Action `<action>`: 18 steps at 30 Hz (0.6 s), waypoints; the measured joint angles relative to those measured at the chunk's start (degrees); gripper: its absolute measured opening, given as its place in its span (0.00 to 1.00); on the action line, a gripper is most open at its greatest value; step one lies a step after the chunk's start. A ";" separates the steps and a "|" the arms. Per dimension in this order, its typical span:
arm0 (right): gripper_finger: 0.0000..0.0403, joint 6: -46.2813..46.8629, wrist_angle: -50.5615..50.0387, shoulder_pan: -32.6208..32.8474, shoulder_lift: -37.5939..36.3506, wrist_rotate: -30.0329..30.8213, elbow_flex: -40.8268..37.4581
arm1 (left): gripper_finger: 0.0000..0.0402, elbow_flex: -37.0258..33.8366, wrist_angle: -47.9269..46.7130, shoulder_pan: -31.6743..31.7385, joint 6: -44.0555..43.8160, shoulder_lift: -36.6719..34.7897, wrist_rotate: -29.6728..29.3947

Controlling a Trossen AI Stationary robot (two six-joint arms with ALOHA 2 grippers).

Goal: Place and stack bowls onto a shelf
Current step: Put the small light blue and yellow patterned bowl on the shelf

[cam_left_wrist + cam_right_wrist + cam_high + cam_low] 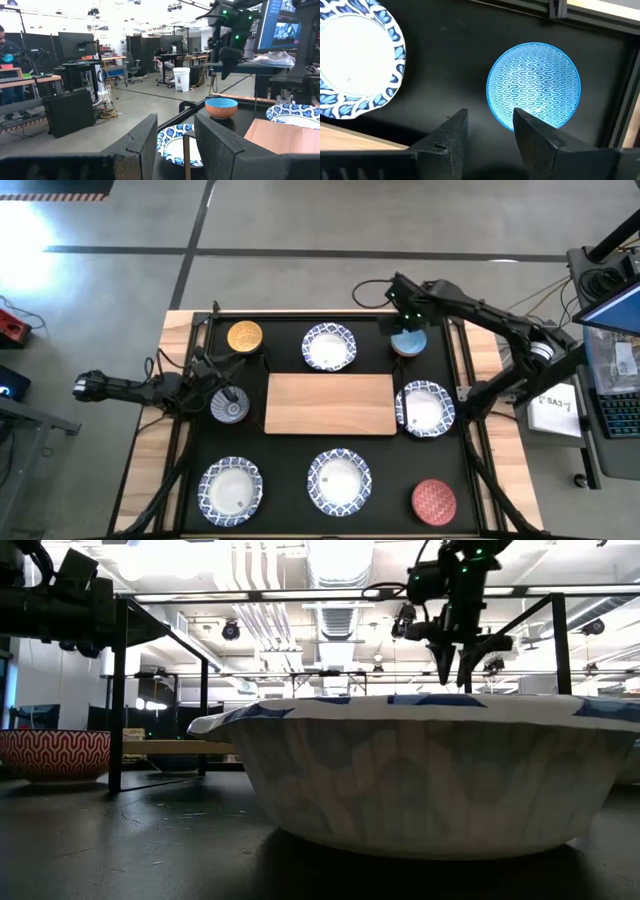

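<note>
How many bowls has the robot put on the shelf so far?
None yet: the wooden shelf is bare. The right gripper hangs over the blue bowl, fingers open, seemingly about to pick it up. The left gripper waits by the small blue-white bowl. The orange bowl, red bowl and four wide patterned bowls remain on the table.

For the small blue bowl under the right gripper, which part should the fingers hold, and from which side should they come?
Probably the rim, from straight above. The blue bowl sits upright on the black table, its open mouth facing up, so one finger could go inside and one outside the thin wall. The right gripper hangs over it, open, fingers pointing down near one edge. The wide patterned bowl beside it lies apart, leaving room.
</note>
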 joint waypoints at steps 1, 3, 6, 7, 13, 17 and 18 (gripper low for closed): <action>0.35 0.00 -0.31 0.00 0.61 -0.01 0.47 | 0.28 -0.01 0.01 0.01 0.00 -0.01 0.01; 0.35 0.24 -0.75 0.00 1.68 -0.22 0.85 | 0.28 0.00 0.00 0.01 0.00 0.01 0.00; 0.35 0.76 -1.65 0.00 3.36 -0.46 0.90 | 0.28 -0.01 0.00 0.01 0.00 0.00 -0.01; 0.35 1.02 -1.80 0.00 3.85 -0.49 0.90 | 0.28 0.00 0.00 0.00 0.00 0.01 0.01; 0.36 2.79 -1.47 0.00 6.79 -0.51 0.88 | 0.28 0.01 0.00 0.01 0.00 0.00 0.01; 0.36 2.82 -1.23 0.00 8.76 -0.58 0.86 | 0.28 -0.01 0.00 0.01 0.00 0.01 0.00; 0.35 2.84 -1.16 0.00 9.27 -0.65 0.86 | 0.28 -0.01 0.02 0.00 0.00 0.00 -0.01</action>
